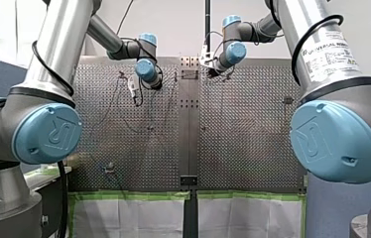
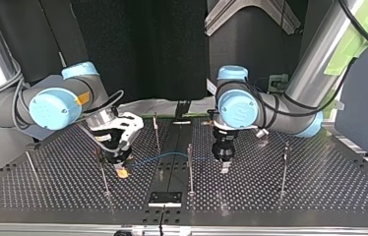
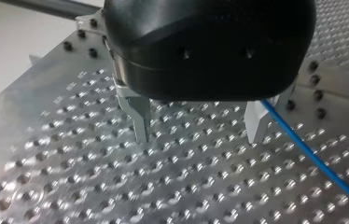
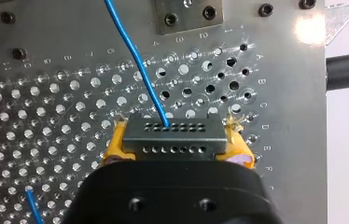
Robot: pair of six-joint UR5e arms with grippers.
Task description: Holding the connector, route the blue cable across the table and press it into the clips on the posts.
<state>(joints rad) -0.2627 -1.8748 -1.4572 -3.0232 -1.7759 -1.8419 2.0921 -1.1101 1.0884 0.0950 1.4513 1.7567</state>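
Hidden and cut-off parts around the blue cable [image 4: 135,60]
In the right wrist view the connector [image 4: 173,137] is covered below by the black body of my right gripper [image 4: 177,142], the yellow pads [image 4: 115,145] are seen only at its two ends, and the cable is cut off by the picture's edge. In the left wrist view the cable is lost behind the black body of my left gripper [image 3: 198,140]. In the top view the clips on the posts [image 2: 190,164] are too small to be made out.

One blue cable [image 4: 134,60], one connector [image 4: 172,137], two arms [image 2: 54,105], apparently five posts [image 2: 190,169], one perforated table [image 2: 320,189].
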